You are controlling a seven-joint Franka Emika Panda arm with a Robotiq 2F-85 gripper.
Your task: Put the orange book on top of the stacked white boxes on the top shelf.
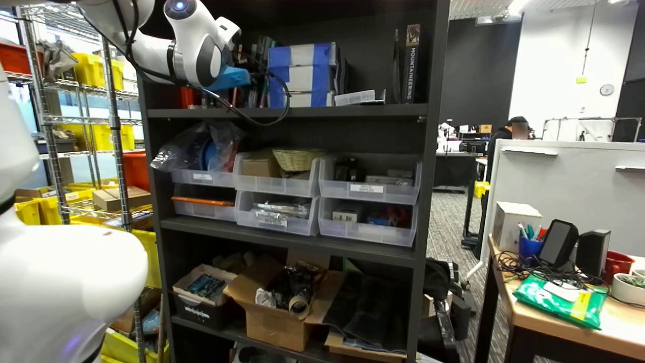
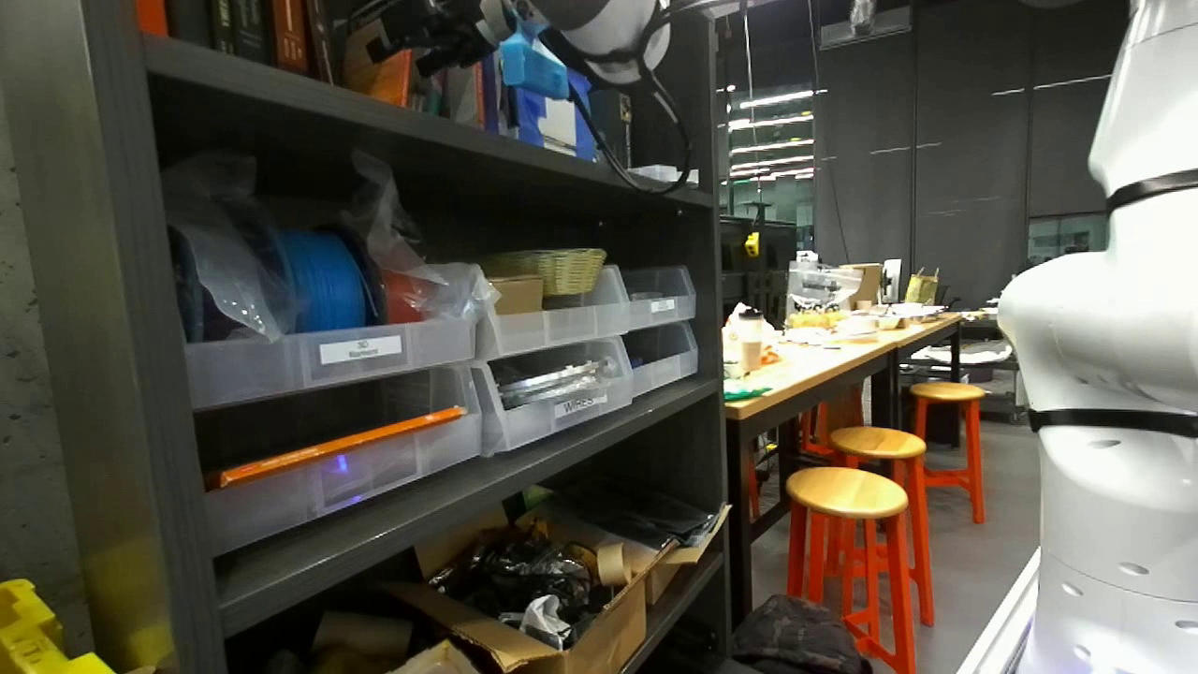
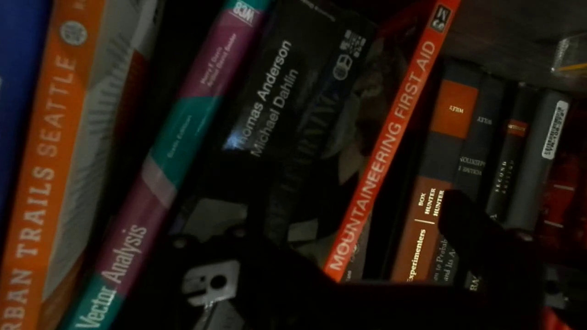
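Fingers (image 3: 467, 215) apart, nothing clamped, and what's probably the orange book (image 3: 390, 142) stands straight ahead between them in wrist view, long axis steep and leaning, on the top shelf (image 1: 352, 111) also holding the stacked white boxes (image 1: 301, 78).

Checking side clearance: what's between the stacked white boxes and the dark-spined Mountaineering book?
A dark item beside the stack, low pale plastic pieces, then a thin dark upright object, seen in an exterior view.
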